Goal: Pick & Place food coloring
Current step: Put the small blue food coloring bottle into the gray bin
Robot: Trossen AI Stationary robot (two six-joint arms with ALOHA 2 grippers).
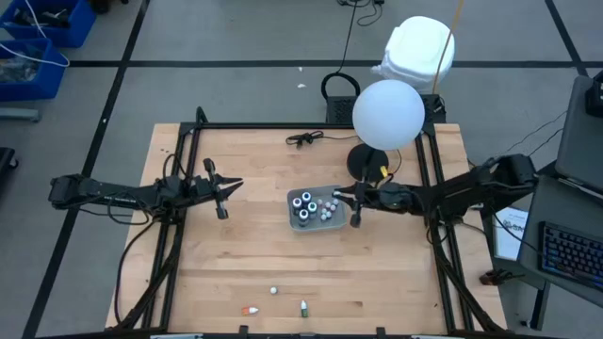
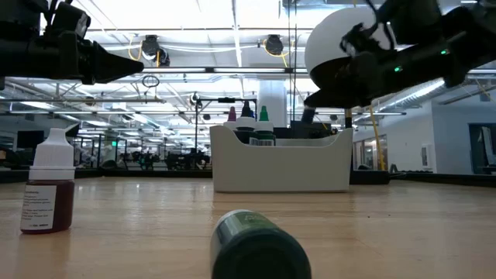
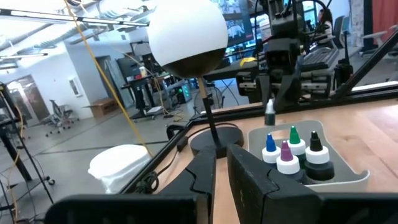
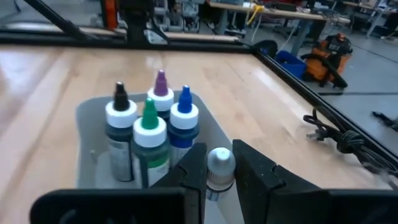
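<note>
My right claw (image 4: 219,171) hangs over the near end of the grey tray (image 1: 294,221) at the middle of the counter (image 1: 245,264), clamped on a small bottle (image 4: 219,168) with a pale grey cap. Four bigger bottles (image 4: 149,134) stand upright and close together in the tray, with black, purple, blue and green tips. A few little ones remain out on the counter's front edge: one standing with a white cap and dark red liquid (image 2: 48,182), a green one (image 2: 256,244) lying on its side, and another small one (image 1: 274,290) near them.

My left claw (image 1: 224,188) waits well to the left of the tray, its fingers nearly together and holding nothing.

These little bottles look light, stiff plastic, smooth and round, so I judge they can twist or slip between flat fingers. I would pinch across the body just under the cap, and the one lying down across its middle, since it may roll.
</note>
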